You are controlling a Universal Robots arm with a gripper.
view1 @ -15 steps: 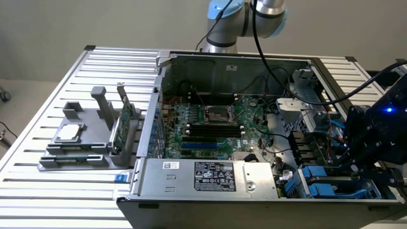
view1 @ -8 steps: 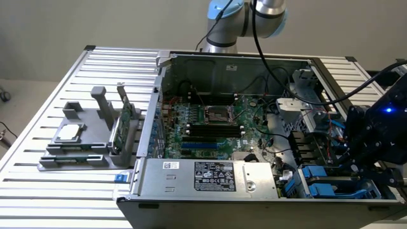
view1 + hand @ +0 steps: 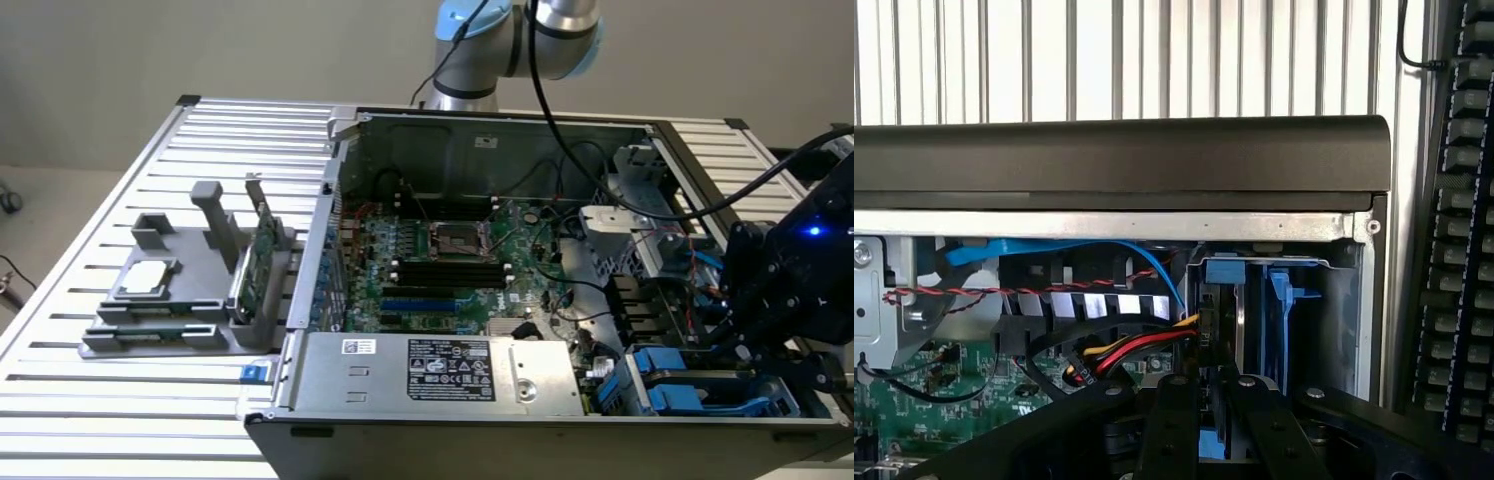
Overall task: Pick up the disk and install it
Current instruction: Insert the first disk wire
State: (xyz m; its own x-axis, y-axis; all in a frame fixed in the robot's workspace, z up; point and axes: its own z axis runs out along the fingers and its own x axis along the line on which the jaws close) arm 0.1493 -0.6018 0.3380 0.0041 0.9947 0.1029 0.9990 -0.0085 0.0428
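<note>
desk: ribbed silver slats | grey holder near its left edge: square chip, upright green card | open metal case: green board, boxy supply | disk, blue-railed, in the bay at the case's right corner; wrist view shows it edge-on | hand: black, over the bay, clamped on the disk

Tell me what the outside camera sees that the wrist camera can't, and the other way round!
Exterior view alone: the motherboard's processor socket, the labelled power supply, and a grey stand holding parts at that view's left. Wrist view alone: a keyboard beside the case and red and yellow wires. Both: the open computer case, the disk in its blue carrier, and the tool over that bay.
</note>
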